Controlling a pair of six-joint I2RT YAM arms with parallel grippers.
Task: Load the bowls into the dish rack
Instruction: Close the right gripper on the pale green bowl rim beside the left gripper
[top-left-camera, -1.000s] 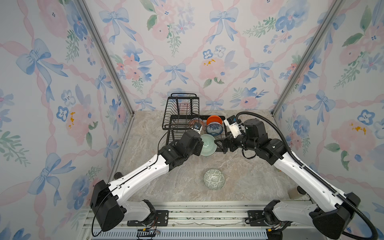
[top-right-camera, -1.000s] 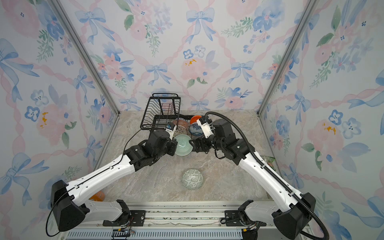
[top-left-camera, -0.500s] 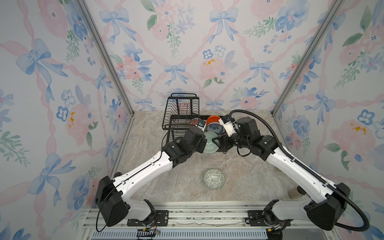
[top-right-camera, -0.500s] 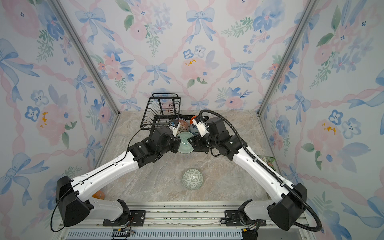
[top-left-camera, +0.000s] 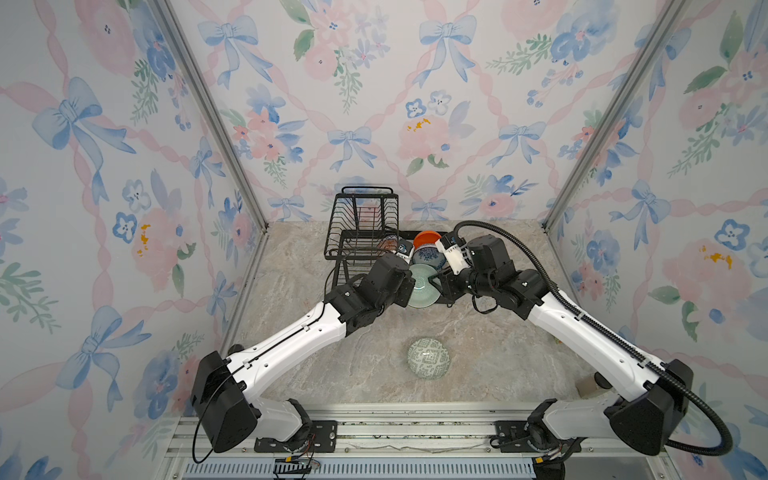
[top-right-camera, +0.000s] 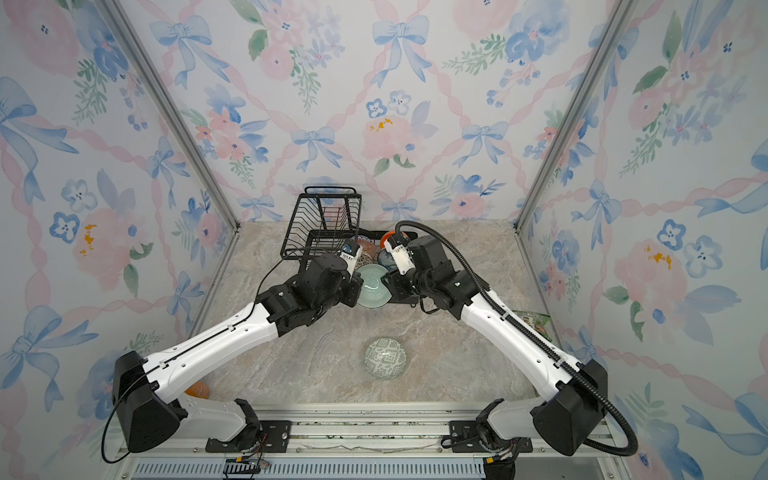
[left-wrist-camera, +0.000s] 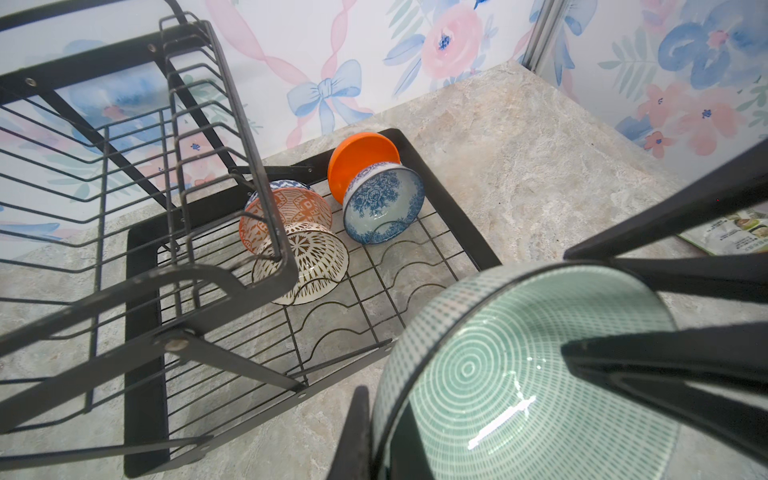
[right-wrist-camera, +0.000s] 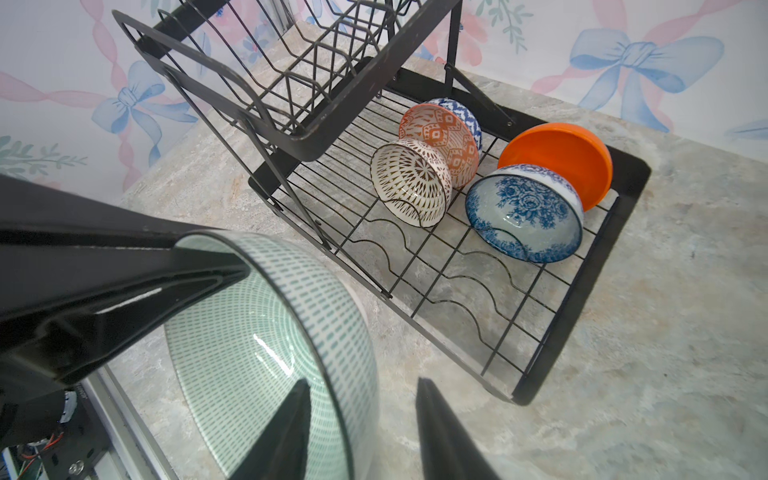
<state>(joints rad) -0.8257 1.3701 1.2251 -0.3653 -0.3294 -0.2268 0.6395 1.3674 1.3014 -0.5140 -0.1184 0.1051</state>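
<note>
1. One black wire dish rack (left-wrist-camera: 449, 199) stands at upper centre in both top views. It has one low slotted tray and one raised basket tier (top-left-camera: 365, 216).
2. Four bowls stand on edge in the tray, in two pairs.
   - A plain orange bowl (right-wrist-camera: 565, 158) has a blue floral bowl (right-wrist-camera: 525, 216) leaning against its front.
   - A red-orange-and-white patterned bowl (right-wrist-camera: 444, 133) has a white bowl with brown lattice (right-wrist-camera: 409, 187) against its front.
3. One blue zigzag surface (right-wrist-camera: 465, 116) shows behind the red-orange bowl. Whether it is a further bowl cannot be told.
4. One pale mint bowl with concentric rings (top-left-camera: 423, 286) is held on edge at frame centre, just below the tray.
5. The left gripper (top-left-camera: 409, 289) is clamped tight on the mint bowl's rim.
6. The right gripper (right-wrist-camera: 362, 382) has its jaws partly apart and straddles the opposite rim. The outer finger (right-wrist-camera: 444, 432) stands clear of the bowl wall, so it has no hold.
7. One grey-green geometric bowl (top-left-camera: 429, 358) sits upright on the marble tabletop (top-left-camera: 353, 374) at lower centre. It is well apart from the rack and from both grippers.
</note>
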